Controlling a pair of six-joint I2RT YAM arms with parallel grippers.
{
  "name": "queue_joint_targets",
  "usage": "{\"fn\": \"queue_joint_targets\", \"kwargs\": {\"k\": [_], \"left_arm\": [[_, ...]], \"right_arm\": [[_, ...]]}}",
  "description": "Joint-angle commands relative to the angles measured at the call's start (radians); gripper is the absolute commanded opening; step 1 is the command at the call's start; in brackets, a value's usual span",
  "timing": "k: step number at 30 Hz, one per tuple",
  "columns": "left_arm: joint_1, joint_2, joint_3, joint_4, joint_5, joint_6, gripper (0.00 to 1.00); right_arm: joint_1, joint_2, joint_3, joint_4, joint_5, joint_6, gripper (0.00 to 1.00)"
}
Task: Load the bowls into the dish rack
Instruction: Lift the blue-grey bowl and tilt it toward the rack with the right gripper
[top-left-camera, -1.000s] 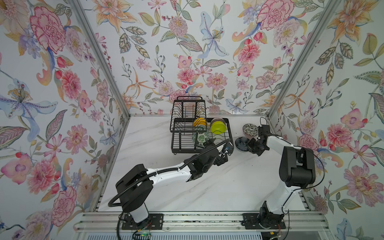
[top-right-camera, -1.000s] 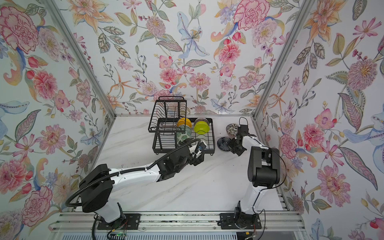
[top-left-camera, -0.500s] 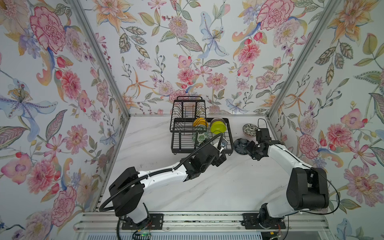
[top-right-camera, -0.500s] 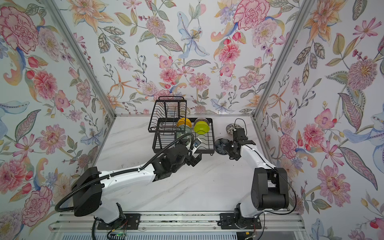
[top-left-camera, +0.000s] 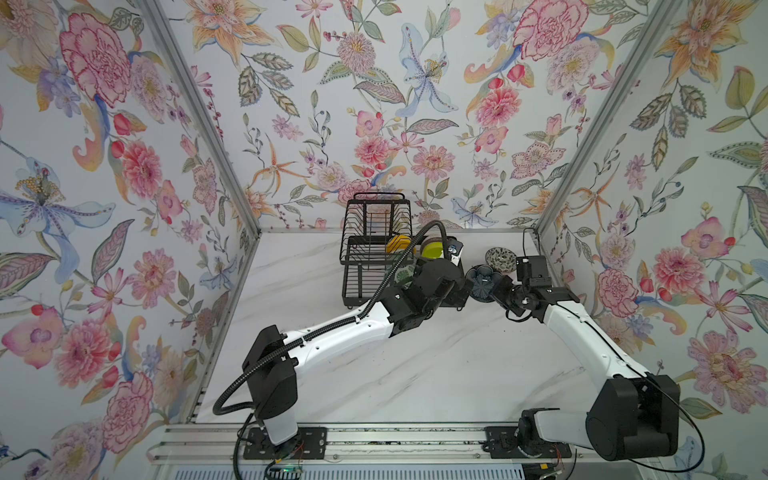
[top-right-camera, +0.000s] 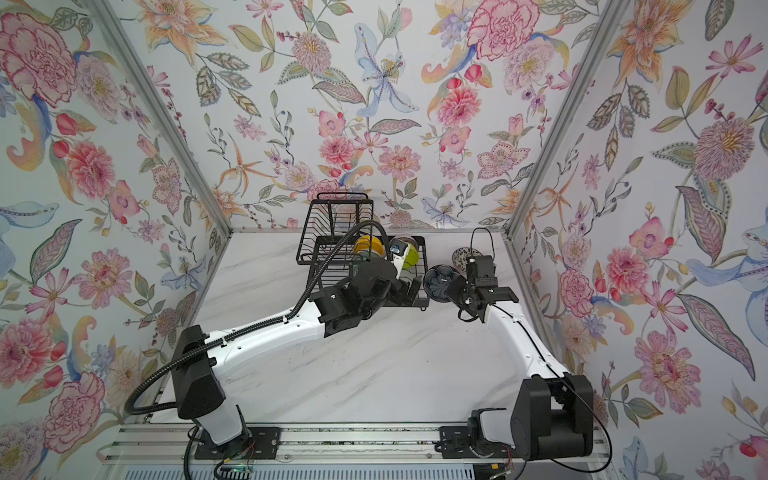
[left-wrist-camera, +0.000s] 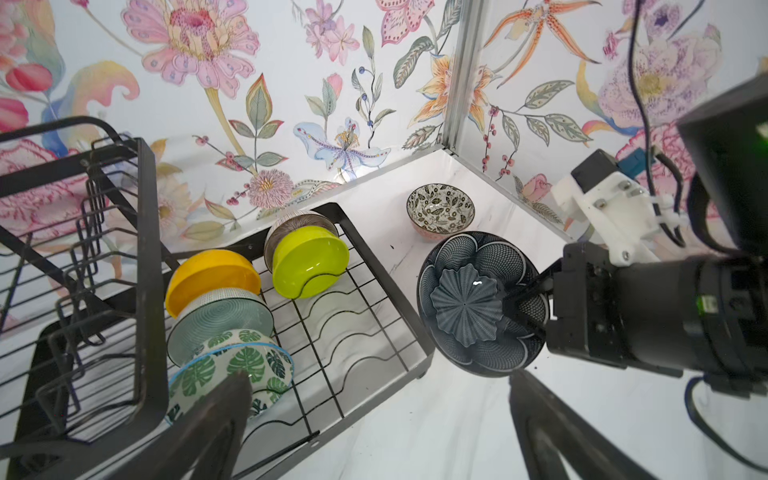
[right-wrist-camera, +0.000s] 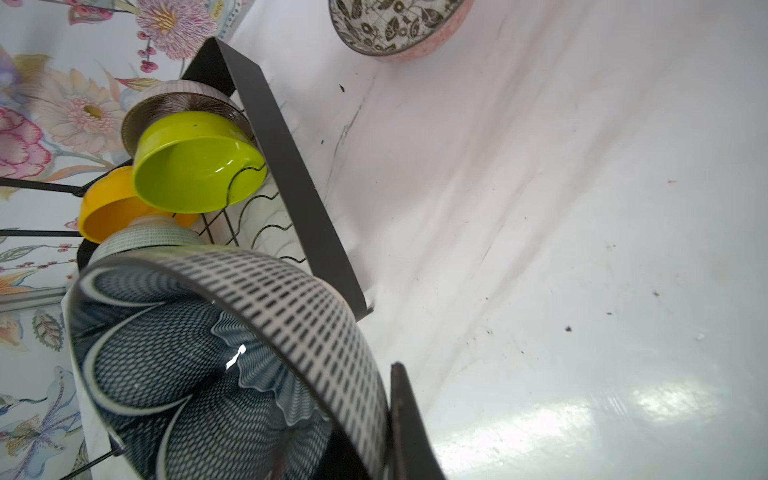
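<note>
Holding the dark blue round flower-pattern bowl (top-left-camera: 482, 282) by its rim, the right pincer (top-left-camera: 495, 289) is clamped on it in both top views, beside the black wire dish rack (top-left-camera: 365, 262). The left pincer (top-right-camera: 405, 291) is near that bowl.

From the left wrist, its fingers (left-wrist-camera: 220, 415) stand wide apart. The yellow bowl (left-wrist-camera: 212, 274), lime green bowl (left-wrist-camera: 309, 266), pale aqua bowl (left-wrist-camera: 220, 316), leaf bowl (left-wrist-camera: 237, 365) and brown ribbed bowl (left-wrist-camera: 299, 220) stand in the rack's lower tray. The black-and-white bowl (left-wrist-camera: 440, 210) sits on the white marble tabletop (left-wrist-camera: 457, 415).

From the right wrist, the blue bowl is tipped on edge.
</note>
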Motion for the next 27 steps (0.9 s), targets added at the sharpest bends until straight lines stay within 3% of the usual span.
{"fn": "queue_joint_targets", "kwargs": {"k": [1,9,14,27], "left_arm": [[0.006,0.036,0.113,-0.153,-0.012,-0.200,0.98],[0.041,0.124,0.268,-0.248,0.111,-0.452,0.93],[0.059,0.149,0.270,-0.252,0.150,-0.577,0.86],[0.067,0.125,0.197,-0.228,0.179,-0.643,0.64]], "right_arm": [[0.016,-0.065,-0.002,0.070,-0.013,-0.023,0.00],[0.055,-0.150,0.017,0.091,0.003,-0.002,0.00],[0.073,-0.178,0.071,0.061,-0.003,0.001,0.00],[0.105,-0.223,0.075,0.109,-0.063,0.062,0.00]]}}
